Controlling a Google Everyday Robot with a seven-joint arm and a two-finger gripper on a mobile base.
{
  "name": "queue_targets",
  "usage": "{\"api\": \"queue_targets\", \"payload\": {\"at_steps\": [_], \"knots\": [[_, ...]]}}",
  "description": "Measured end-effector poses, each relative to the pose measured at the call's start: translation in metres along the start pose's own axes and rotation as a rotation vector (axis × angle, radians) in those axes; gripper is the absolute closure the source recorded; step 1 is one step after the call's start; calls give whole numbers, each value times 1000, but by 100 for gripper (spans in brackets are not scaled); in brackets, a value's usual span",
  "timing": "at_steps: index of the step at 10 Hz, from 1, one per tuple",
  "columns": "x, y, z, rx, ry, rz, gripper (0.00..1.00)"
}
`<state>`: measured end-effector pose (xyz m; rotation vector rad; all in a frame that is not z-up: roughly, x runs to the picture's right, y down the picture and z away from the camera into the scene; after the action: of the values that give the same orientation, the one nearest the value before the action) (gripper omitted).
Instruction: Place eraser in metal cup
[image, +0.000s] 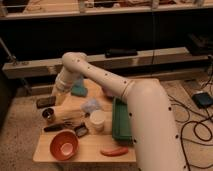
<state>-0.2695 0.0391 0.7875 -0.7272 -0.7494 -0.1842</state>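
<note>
Gripper (58, 96) holding eraser (45, 102), metal cup (48, 115) just below

Your tabletop (100, 146) is a pale wooden slab standing on a speckled floor (20, 135). At its left edge hangs the eraser (45, 102), held in the gripper. Just in front of it stands the metal cup (48, 115). Nearer you, the long black-handled implement (59, 126) lies flat, with the orange bowl (64, 145) in front of it. A white cup (97, 120) stands mid-table, a bluish translucent cup (91, 105) just behind it, and a teal block (78, 90) farther back. To the right sits the green tray (121, 120); a red oblong thing (114, 151) lies near the front edge. The tool (59, 96) hangs over the left side, holding the eraser.
</note>
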Motion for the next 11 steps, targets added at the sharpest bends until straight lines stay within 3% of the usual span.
{"api": "queue_targets", "payload": {"at_steps": [5, 11], "knots": [[1, 8, 26, -46, -6, -12, 100], [11, 5, 56, -59, 8, 17, 100]]}}
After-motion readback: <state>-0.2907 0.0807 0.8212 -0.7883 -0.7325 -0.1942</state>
